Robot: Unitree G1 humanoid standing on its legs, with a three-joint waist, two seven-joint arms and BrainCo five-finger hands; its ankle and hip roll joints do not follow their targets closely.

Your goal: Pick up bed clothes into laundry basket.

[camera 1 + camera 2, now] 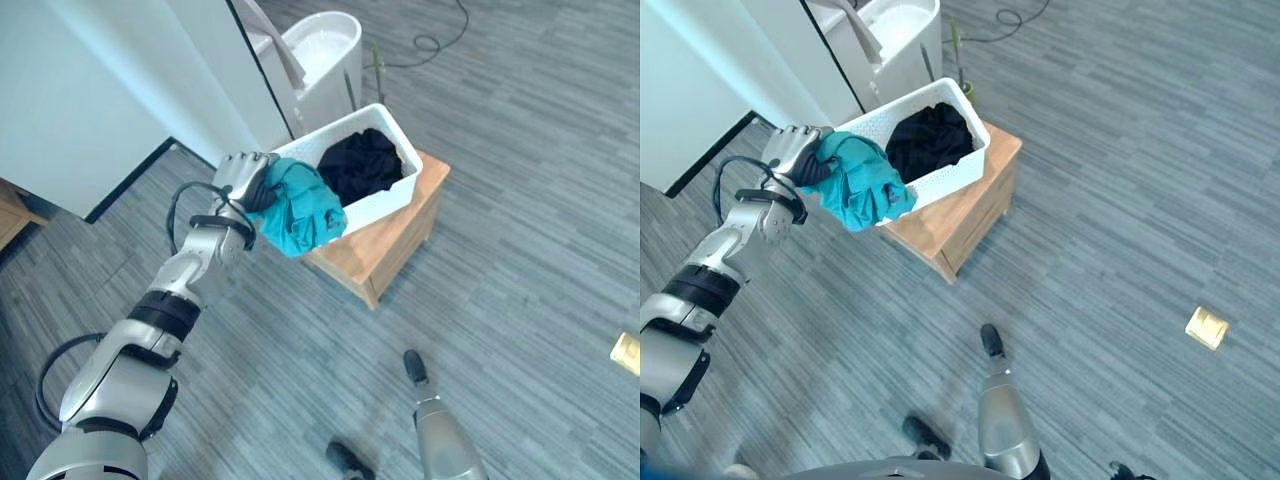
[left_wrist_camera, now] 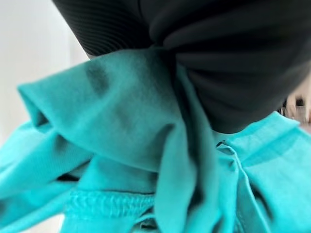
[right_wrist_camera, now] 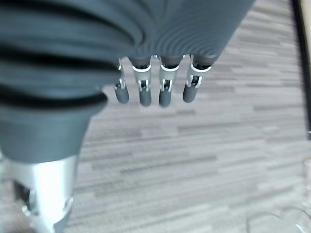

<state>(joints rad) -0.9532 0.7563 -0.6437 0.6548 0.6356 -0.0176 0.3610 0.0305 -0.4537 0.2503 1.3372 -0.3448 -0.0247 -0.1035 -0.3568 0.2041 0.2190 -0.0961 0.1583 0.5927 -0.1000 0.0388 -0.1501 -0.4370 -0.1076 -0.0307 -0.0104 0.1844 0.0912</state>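
The right hand (image 3: 155,92) hangs low over the floor, fingers relaxed and holding nothing. The left hand (image 1: 245,180) is clenched round a teal garment (image 1: 300,210), raised just beside the white laundry basket (image 1: 385,195), whose rim the cloth overlaps; dark clothes (image 1: 360,165) lie inside, on a wooden stand (image 1: 385,245).

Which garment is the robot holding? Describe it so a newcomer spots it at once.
Find the wooden stand on the grey floor; a white laundry basket sits on it. At the basket's near corner, the left hand grips a bunched teal garment. It is bright teal and outside the basket; the black clothes lie inside.
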